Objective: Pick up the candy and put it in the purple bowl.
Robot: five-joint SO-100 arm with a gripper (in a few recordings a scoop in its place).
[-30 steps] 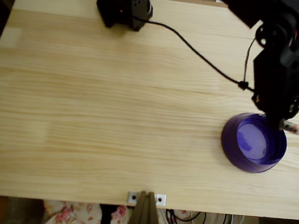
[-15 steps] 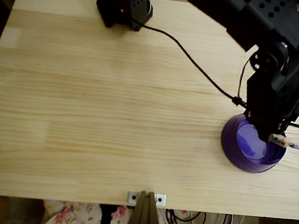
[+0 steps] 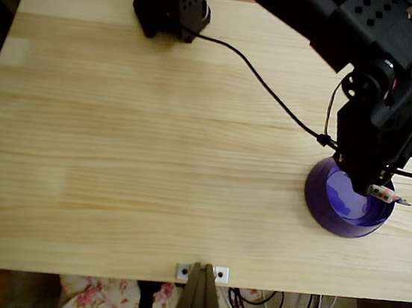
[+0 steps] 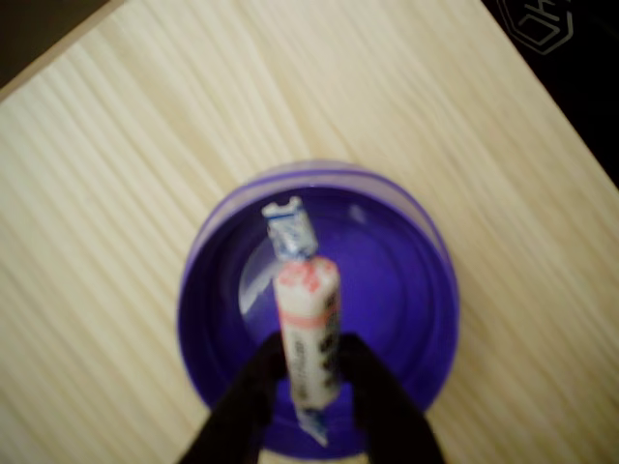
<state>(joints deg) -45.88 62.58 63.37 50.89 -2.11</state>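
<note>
One black cable [image 3: 267, 88] crosses table [image 3: 116, 150] toward purple bowl [image 3: 333, 218].

- In the overhead view the black arm [image 3: 373, 137] is covering the far rim of the purple bowl [image 3: 334, 215] and part of the candy [image 3: 386, 195].
- In the wrist view the fingers [image 4: 253, 406] are running off the bottom edge, the candy's [image 4: 307, 333] lower middle showing between them.
- The wrapper print is blurring, perhaps lettering.
- The tabletop [image 3: 153, 155] is passing beyond the right edge.
</note>
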